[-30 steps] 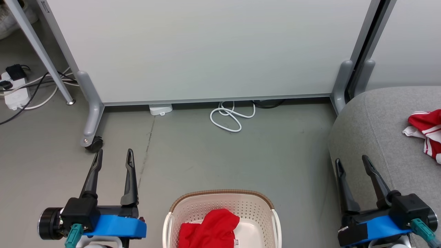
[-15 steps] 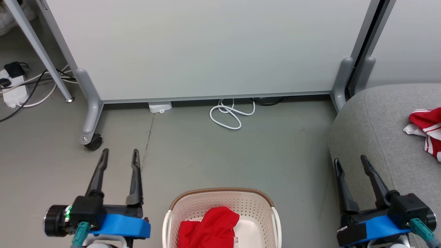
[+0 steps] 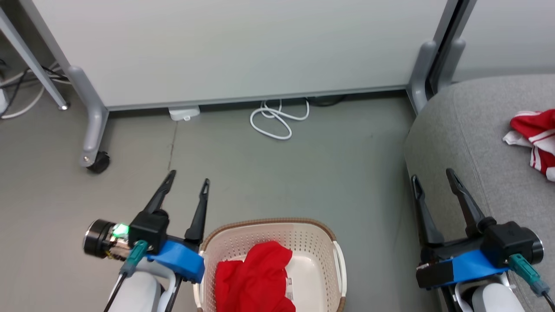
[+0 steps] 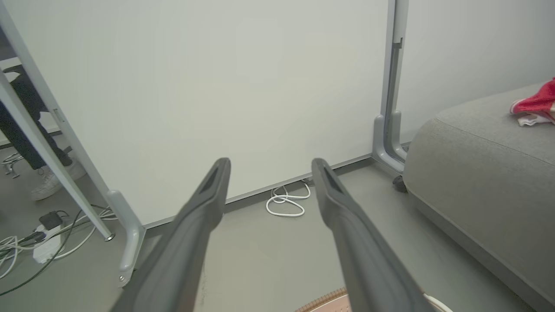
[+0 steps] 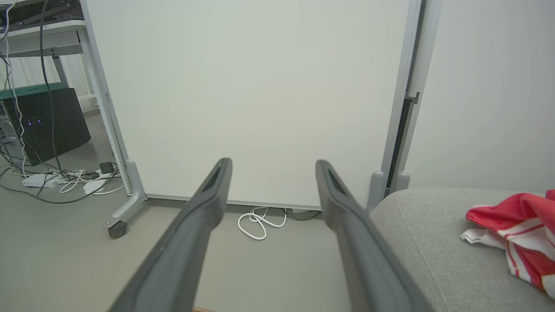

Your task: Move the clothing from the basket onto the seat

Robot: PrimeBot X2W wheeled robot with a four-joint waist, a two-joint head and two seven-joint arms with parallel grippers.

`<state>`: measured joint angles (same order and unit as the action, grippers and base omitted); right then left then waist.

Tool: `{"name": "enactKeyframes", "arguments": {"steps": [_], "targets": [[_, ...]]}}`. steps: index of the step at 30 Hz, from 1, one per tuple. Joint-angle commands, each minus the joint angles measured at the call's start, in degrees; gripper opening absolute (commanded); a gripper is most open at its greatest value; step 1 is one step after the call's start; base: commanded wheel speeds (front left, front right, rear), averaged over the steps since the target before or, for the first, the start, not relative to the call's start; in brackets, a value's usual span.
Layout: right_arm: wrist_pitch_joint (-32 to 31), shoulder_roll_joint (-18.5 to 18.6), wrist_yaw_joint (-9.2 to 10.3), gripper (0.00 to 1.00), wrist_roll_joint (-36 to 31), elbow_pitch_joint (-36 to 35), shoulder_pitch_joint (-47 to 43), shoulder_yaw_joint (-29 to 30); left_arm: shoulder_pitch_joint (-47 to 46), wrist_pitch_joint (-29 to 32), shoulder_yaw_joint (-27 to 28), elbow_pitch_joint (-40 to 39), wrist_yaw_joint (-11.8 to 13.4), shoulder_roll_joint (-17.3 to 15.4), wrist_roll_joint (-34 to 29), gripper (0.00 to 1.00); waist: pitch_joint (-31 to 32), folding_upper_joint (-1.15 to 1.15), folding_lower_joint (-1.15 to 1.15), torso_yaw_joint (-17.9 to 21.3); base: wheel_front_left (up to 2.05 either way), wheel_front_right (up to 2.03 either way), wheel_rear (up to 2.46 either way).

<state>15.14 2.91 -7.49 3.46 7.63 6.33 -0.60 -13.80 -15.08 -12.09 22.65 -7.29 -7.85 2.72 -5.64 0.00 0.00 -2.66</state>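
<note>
**While Nothing Is Held, the Clothing [image 3: 253, 281] Waits in the Basket [image 3: 269, 222]**

Because the clothing is soft, light and limp, it will probably sag and trail from any pinch. A hold on the raised fold at the top of the heap (where the cloth bunches thickest) looks the safest place to take it. It lies crumpled inside the basket, plain bright red, covering the left part of the perforated cream floor, with a small label [image 3: 289, 286] just beside it.

The left gripper [image 3: 190, 177] hovers just beside the basket's left rim, its fingers spread wide and grasping nothing. The right gripper [image 3: 431, 174], well apart from the basket on its right and toward the seat [image 3: 468, 130], is likewise spread and empty.

A striped garment [image 3: 535, 134], red with white stripes and white trim, rests on the seat, far to the right of the basket. The smooth plastic should not snag the cloth much, though a loose end could drag over the basket's woven-look rim.
</note>
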Motion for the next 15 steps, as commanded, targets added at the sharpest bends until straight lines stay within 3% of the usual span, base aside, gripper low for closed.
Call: {"name": "enactKeyframes", "arguments": {"steps": [1,15], "targets": [[0.00,-0.03,-0.02,1.00,-0.37,-0.42,1.10,-0.10,-2.19,-0.14,-1.37,1.46,-0.14,-0.79,0.29,1.00,-1.60,0.00,0.00,0.66,0.00,0.00,0.00],[0.00,-0.02,-0.02,1.00,-2.69,-2.94,8.35,-0.83,-16.29,-0.14,-19.40,16.91,-0.19,-4.24,6.66,1.00,-13.96,0.00,0.00,2.98,0.00,0.00,0.00]]}}
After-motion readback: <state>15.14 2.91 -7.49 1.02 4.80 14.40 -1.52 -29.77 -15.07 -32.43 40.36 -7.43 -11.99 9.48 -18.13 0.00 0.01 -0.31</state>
